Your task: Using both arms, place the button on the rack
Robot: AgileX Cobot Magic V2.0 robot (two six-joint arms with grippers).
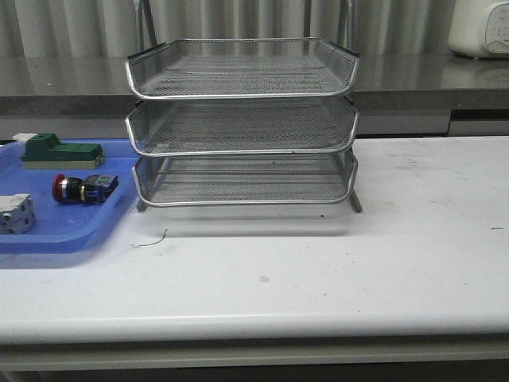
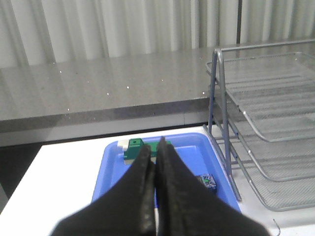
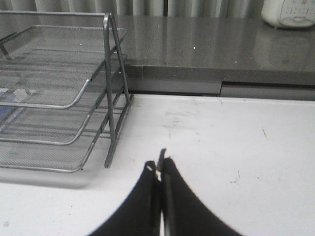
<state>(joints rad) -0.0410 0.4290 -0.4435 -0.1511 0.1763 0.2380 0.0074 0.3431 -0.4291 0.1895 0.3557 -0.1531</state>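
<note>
The button (image 1: 82, 188), with a red head and a black body with yellow and blue bits, lies on its side in the blue tray (image 1: 48, 239) at the left. In the left wrist view only its blue end (image 2: 208, 182) shows past the fingers. The silver three-tier wire rack (image 1: 242, 119) stands at the middle back of the table; it also shows in the left wrist view (image 2: 266, 123) and the right wrist view (image 3: 54, 93). My left gripper (image 2: 156, 147) is shut and empty above the tray. My right gripper (image 3: 158, 164) is shut and empty above bare table beside the rack. Neither arm shows in the front view.
A green block (image 1: 60, 151) and a white cube (image 1: 14, 213) also lie in the blue tray. A grey counter ledge (image 1: 413, 79) runs behind the table, with a white appliance (image 1: 479, 28) at its far right. A small wire scrap (image 1: 151, 239) lies before the rack.
</note>
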